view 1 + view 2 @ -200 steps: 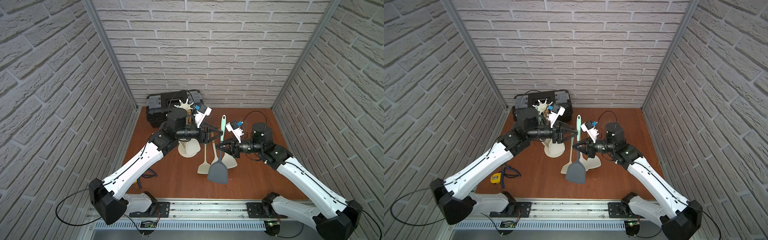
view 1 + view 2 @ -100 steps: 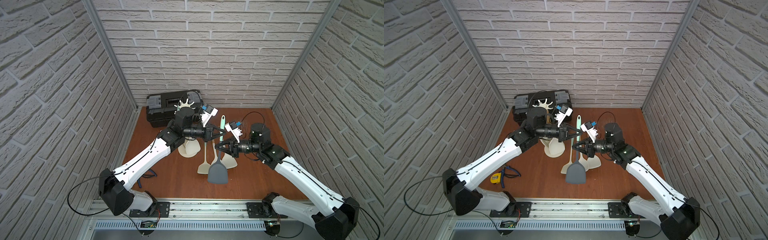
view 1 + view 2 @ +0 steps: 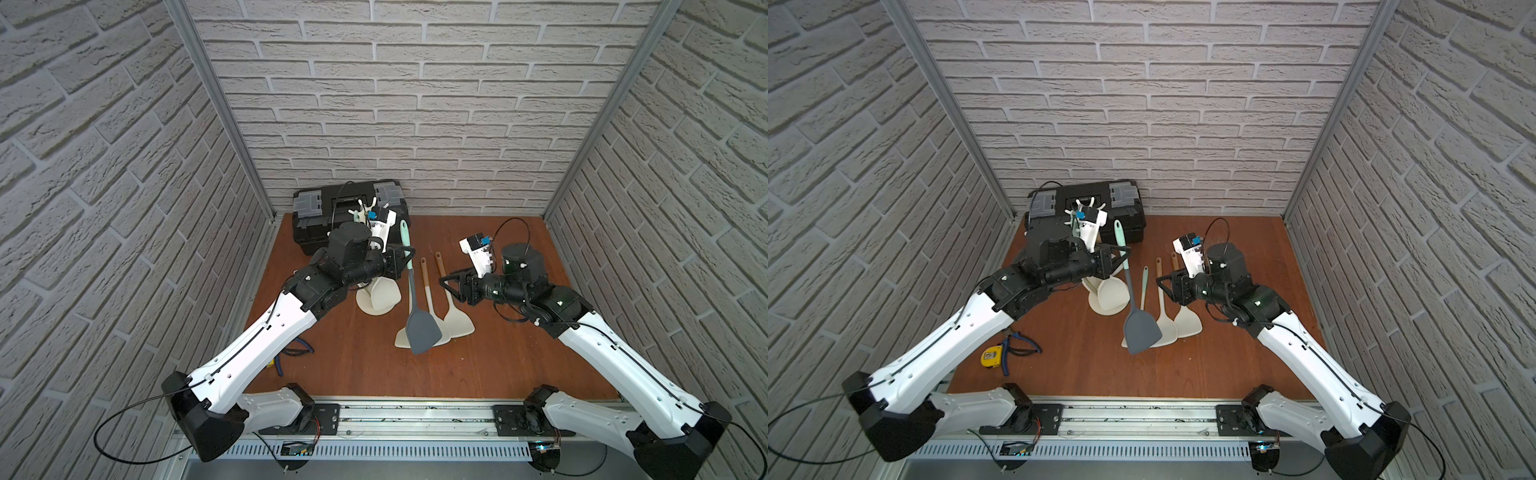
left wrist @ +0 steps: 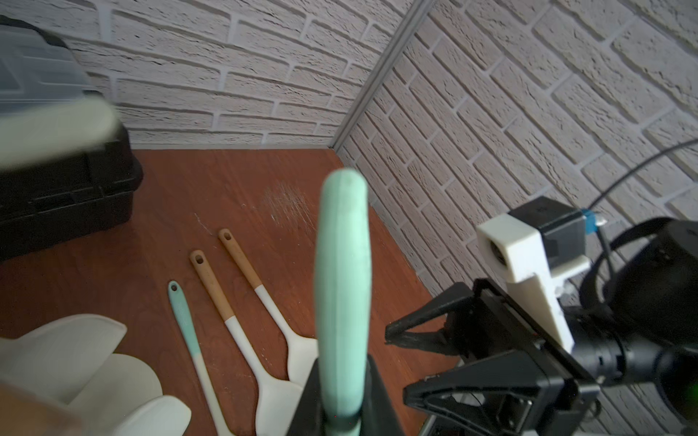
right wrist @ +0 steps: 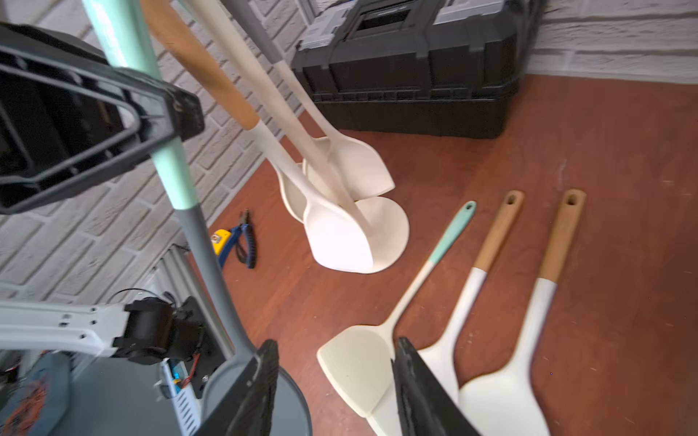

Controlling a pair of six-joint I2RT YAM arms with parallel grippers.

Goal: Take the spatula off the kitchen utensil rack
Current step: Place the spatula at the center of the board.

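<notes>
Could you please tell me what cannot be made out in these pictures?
Both top views: kitchen utensil rack crown largely hidden by the left arm.
Left wrist view: spatula blade cut off below the left pincer.
Left wrist view: cream shape too blurred to identify.

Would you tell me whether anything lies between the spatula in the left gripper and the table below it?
Yes. Three spatulas lie on the table; in both top views the held spatula has its grey blade over some of their blades.

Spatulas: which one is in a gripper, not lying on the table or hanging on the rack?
The grey-bladed spatula with the mint handle, clamped in the left gripper; all the others have cream blades.
</notes>
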